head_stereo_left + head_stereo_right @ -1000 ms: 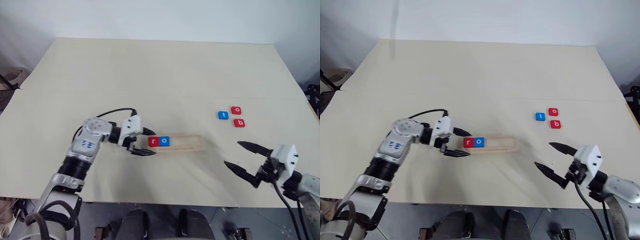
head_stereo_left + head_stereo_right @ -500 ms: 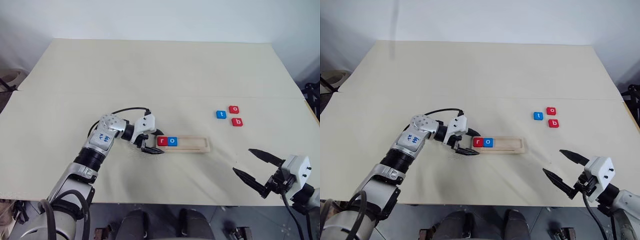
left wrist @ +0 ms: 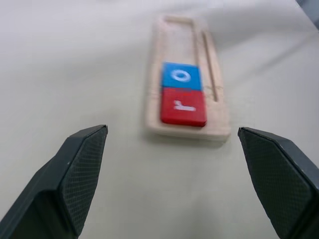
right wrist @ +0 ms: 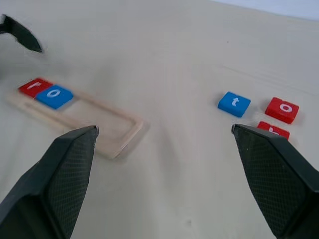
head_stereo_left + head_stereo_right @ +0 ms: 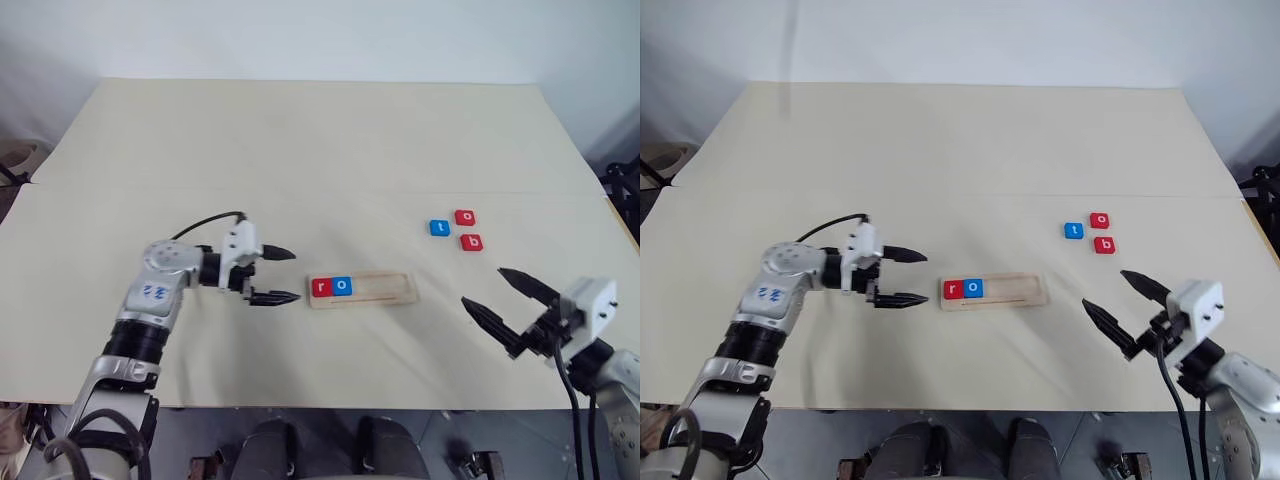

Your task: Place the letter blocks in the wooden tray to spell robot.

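Tray [image 5: 360,289] mid-desk, long axis left-right, r [image 5: 320,288] and o [image 5: 342,287] at its left end; 3 slots free. Next block b [image 5: 472,242] lies beyond the right hand [image 5: 505,308], the nearer one, wide, empty. Left hand [image 5: 282,276] wide, empty, just left of tray.

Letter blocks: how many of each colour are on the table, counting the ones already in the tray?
Red: 3, the r, the loose o, the b
Blue: 2, the tray's o, the t
Total: 5
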